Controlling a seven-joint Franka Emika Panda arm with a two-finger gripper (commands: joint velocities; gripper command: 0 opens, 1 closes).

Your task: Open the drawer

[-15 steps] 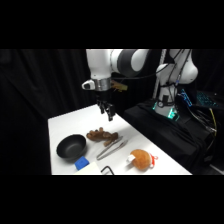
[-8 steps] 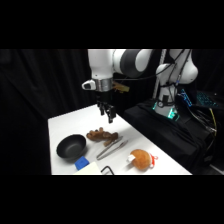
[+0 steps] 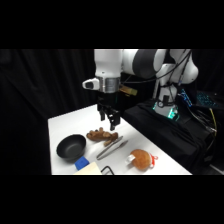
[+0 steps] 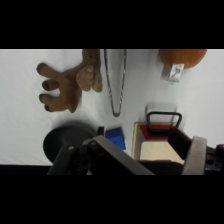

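Black two-finger hand [image 3: 110,120] above brown plush toy [image 3: 101,135] on white worktop [image 3: 65,125], finger state unclear. Tan wooden drawer with orange-red rim [image 4: 156,145] beside small blue block [image 4: 115,137].

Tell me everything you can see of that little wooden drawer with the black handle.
The drawer is a small, shallow box of pale tan wood with an orange-red rim at one end, where a thin black loop handle sticks out over the white table. It lies flat. A small blue block sits close beside it. The gripper hangs above without touching it, its dark linkage hiding the box's near part. In the side view only the handle and a strip of the tan wood show, at the table's front edge.
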